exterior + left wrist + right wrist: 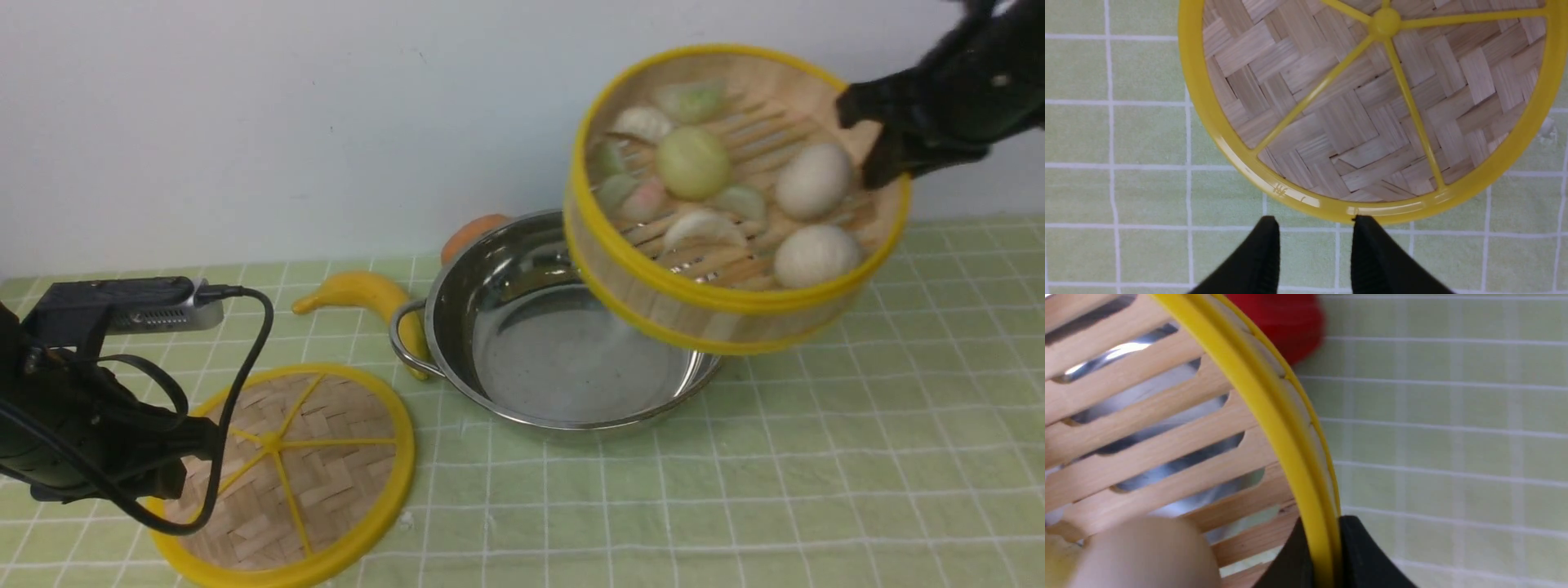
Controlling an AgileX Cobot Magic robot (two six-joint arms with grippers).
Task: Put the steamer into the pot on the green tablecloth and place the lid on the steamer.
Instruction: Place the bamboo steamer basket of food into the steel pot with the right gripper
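- The right gripper pinches the rim of the steamer, which hangs tilted over the right edge of the pot — the pot's centre lies lower-left.
- The left gripper is parted and empty, just beside the lid.

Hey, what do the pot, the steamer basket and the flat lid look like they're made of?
The pot: polished stainless steel by the look, mirror-bright with reflections. The steamer: pale matte wood or bamboo slats, glossy yellow rims, likely plastic. The lid: woven bamboo-like strips, matte, with a shiny yellow rim and spokes, probably plastic.
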